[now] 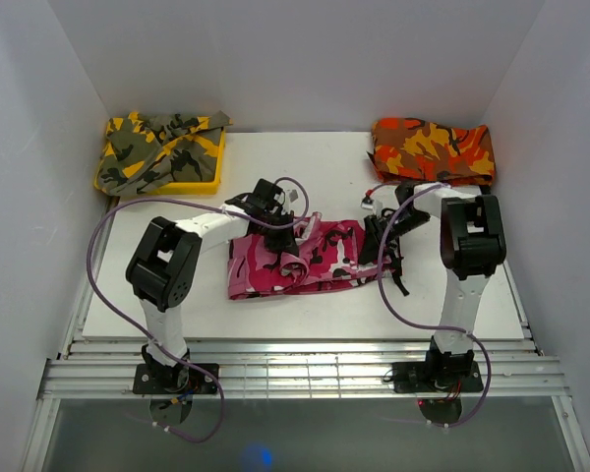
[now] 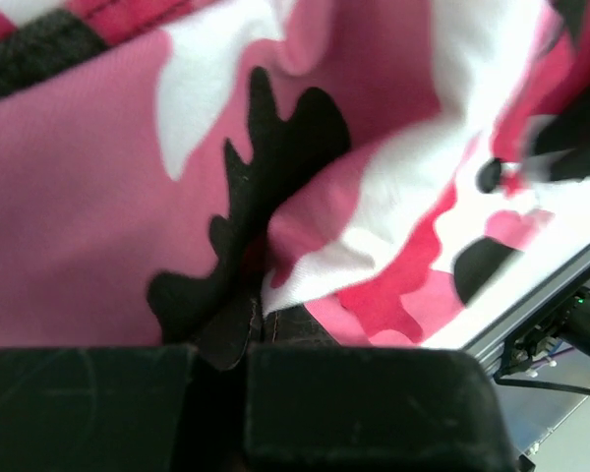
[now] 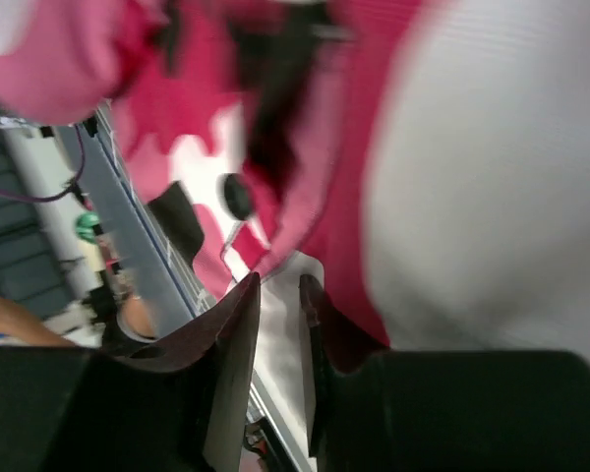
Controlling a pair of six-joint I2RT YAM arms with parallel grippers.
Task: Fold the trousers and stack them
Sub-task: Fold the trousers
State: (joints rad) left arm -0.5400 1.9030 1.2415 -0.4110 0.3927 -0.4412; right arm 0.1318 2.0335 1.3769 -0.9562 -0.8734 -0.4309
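Observation:
The trousers (image 1: 295, 267), in pink, white and black camouflage, lie bunched across the middle of the white table. My left gripper (image 1: 280, 231) sits over their upper middle part. In the left wrist view its jaws (image 2: 231, 359) are shut on a dark seamed fold of the trousers (image 2: 98, 197). My right gripper (image 1: 380, 242) is at the right end of the cloth. In the right wrist view its fingers (image 3: 280, 290) stand a narrow gap apart with only table showing between them. There the trousers (image 3: 177, 108) are blurred, just beyond and beside the tips.
A yellow tray (image 1: 205, 183) at the back left holds a yellow-olive camouflage garment (image 1: 152, 147). An orange-red camouflage garment (image 1: 433, 147) lies folded at the back right. White walls close in three sides. Aluminium rails (image 1: 305, 369) run along the near edge by the arm bases.

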